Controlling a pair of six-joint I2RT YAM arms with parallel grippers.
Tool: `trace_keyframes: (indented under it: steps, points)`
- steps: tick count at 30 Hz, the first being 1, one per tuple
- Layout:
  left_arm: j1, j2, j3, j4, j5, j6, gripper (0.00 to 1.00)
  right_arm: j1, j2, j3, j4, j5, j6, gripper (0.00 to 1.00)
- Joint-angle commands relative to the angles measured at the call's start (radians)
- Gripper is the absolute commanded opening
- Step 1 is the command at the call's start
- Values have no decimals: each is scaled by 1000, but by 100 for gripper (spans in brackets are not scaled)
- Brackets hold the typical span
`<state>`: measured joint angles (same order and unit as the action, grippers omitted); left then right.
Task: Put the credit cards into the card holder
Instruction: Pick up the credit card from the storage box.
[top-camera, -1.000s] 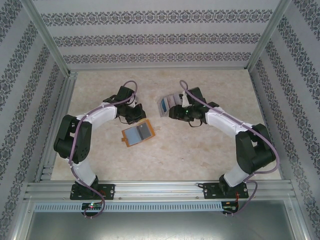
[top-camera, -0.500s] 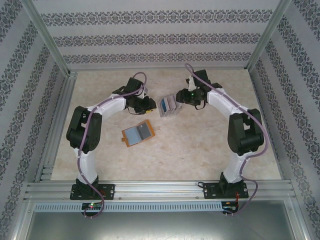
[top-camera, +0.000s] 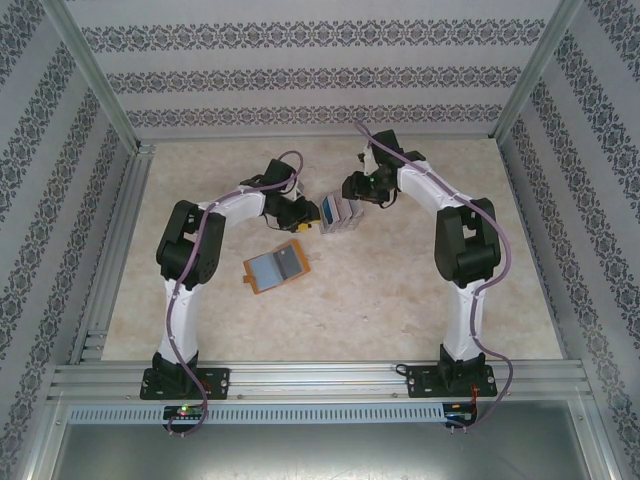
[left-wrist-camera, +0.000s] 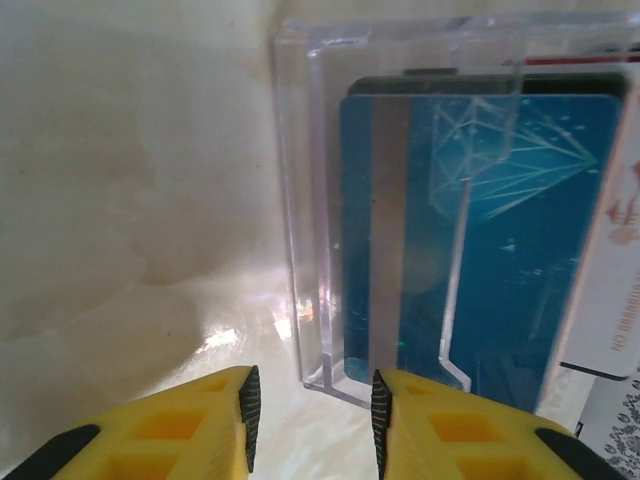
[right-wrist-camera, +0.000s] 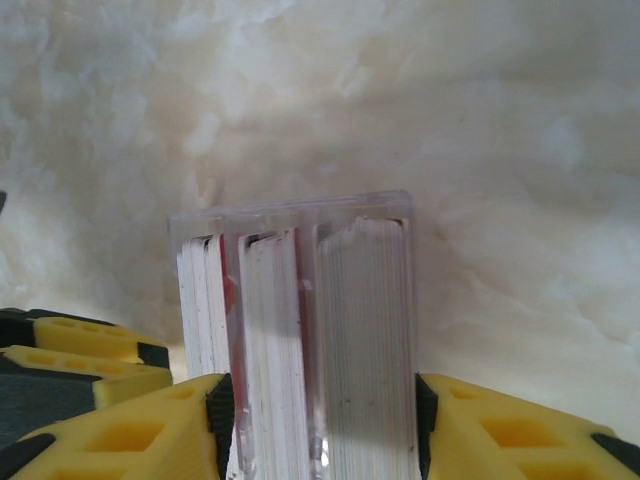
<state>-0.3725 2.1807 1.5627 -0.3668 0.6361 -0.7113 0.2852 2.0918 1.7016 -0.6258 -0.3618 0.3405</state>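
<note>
Left wrist view puts the credit cards (left-wrist-camera: 480, 230) close ahead: they stand on edge, packed together in a clear stand (left-wrist-camera: 300, 200), with a blue card (left-wrist-camera: 520, 300) facing the camera and paler ones behind it to the right. Standing them upright leaves their top edges free to be pinched one at a time. The left gripper (left-wrist-camera: 310, 405) has its claw released, jaws apart just short of the stand's near corner and touching nothing, apparently lined up to take a card. In the right wrist view the right gripper (right-wrist-camera: 320, 400) is part open and lined up with the stand's two side walls, the cards edge-on between its fingers; this looks like preparation for bracing, so the stand cannot slide or tip during the pull. The card holder (top-camera: 275, 267) lies open and flat on the table (top-camera: 400, 290), pockets up, near the left arm and apart from the stand, ready to receive cards.
</note>
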Motion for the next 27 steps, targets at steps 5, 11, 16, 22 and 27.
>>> trace_keyframes:
  steps: [5, 11, 16, 22, 27]
  points:
    - [-22, 51, 70, 19, 55, -5, 37, 40, 59, 98, -76, -18, -11, 52]
    - [-26, 73, 82, 26, 66, -10, 37, 48, 44, 118, -92, -11, -9, 51]
    - [-26, 78, 88, 28, 68, -11, 37, 48, -2, 106, -87, -8, 0, 51]
    - [-28, 74, 95, 18, 65, -10, 37, 48, -24, 104, -99, -6, -3, 49]
    - [-28, 74, 90, 18, 62, -9, 37, 43, -39, 97, -103, 7, -7, 49]
